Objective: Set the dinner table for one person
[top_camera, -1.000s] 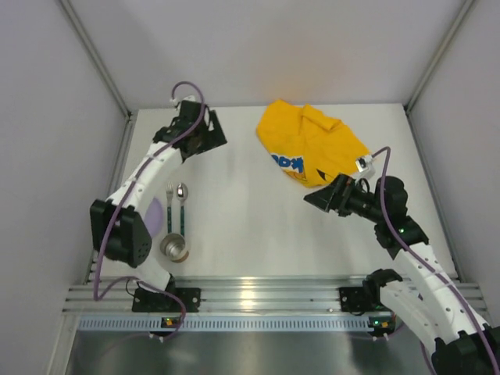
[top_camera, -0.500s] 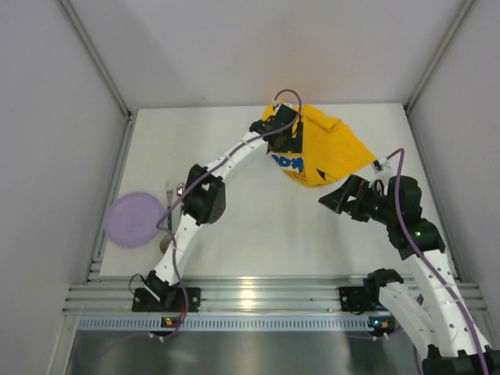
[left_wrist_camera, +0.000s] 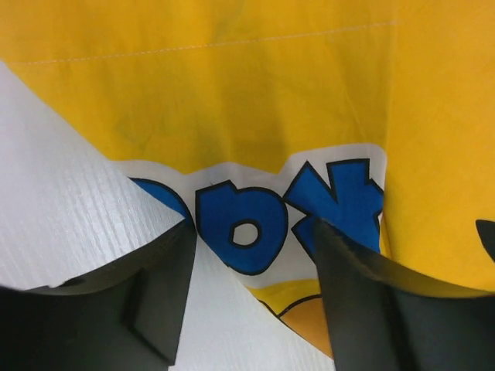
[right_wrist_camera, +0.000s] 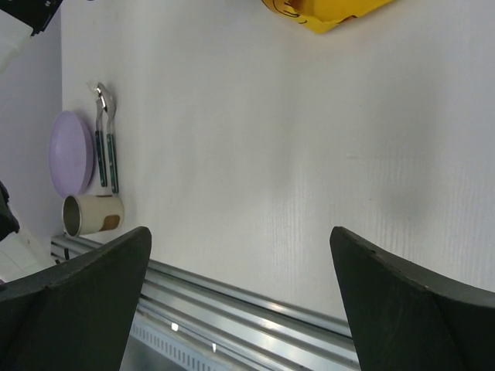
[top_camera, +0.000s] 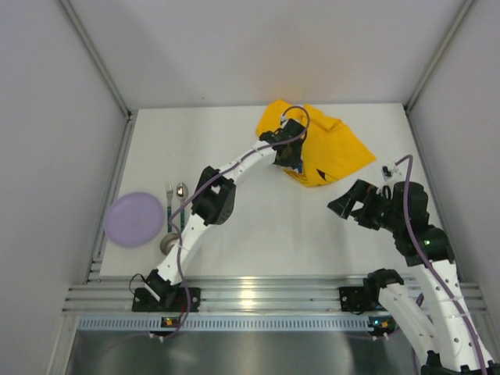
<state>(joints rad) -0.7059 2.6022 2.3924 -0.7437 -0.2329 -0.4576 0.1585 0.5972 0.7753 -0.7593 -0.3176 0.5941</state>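
Observation:
The white dinner table [top_camera: 250, 226] holds a crumpled yellow cartoon-printed cloth mat [top_camera: 328, 148] at the back right. My left gripper [top_camera: 292, 162] reaches over the mat's near-left edge. In the left wrist view my left gripper [left_wrist_camera: 251, 290] is open, its jaws straddling the mat's blue lettering [left_wrist_camera: 240, 228] and the table beside it. My right gripper [top_camera: 341, 208] is open and empty, above bare table just in front of the mat; in the right wrist view my right gripper [right_wrist_camera: 240, 297] is wide open.
At the left edge lie a purple plate [top_camera: 134, 219], a fork [top_camera: 169, 197], a spoon [top_camera: 181, 194] and a metal cup [top_camera: 167, 245]. The right wrist view shows the plate [right_wrist_camera: 71, 152], the cup [right_wrist_camera: 91, 214] and the aluminium rail [right_wrist_camera: 255, 309] along the near edge.
My left arm has swung from the far left corner across to the yellow mat and lowered onto its edge. My right gripper has drawn back to the right. The plate has come fully into view.

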